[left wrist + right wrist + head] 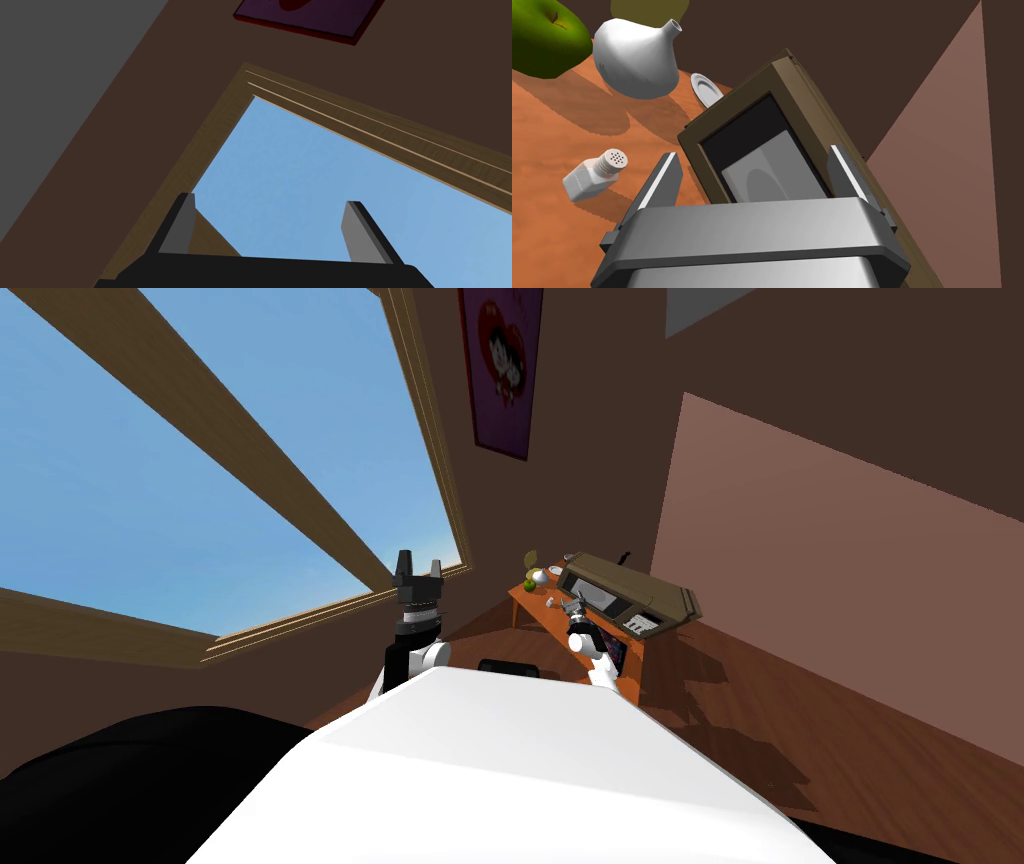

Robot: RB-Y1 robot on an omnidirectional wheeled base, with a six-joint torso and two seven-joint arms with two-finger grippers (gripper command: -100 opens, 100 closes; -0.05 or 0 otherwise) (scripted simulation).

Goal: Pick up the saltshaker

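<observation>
The saltshaker (pixel 594 175) is a small white bottle with a perforated cap. It stands on the orange table (pixel 542 220), off to one side of my right gripper (pixel 752 172), outside the fingers. That gripper is open with nothing between its fingers and points at the front of a brown microwave (pixel 762 150). In the head view the saltshaker (pixel 551 602) is a tiny white speck just left of my right gripper (pixel 574 610) over the table (pixel 530 610). My left gripper (pixel 417 569) is raised before the window, open (pixel 270 227) and empty.
A green apple (pixel 542 40), a white round vase (pixel 637 57) and a small white plate (pixel 707 90) stand on the table beyond the saltshaker. The microwave (pixel 625 593) takes the table's right part. A brown wall rises behind, and wooden floor lies to the right.
</observation>
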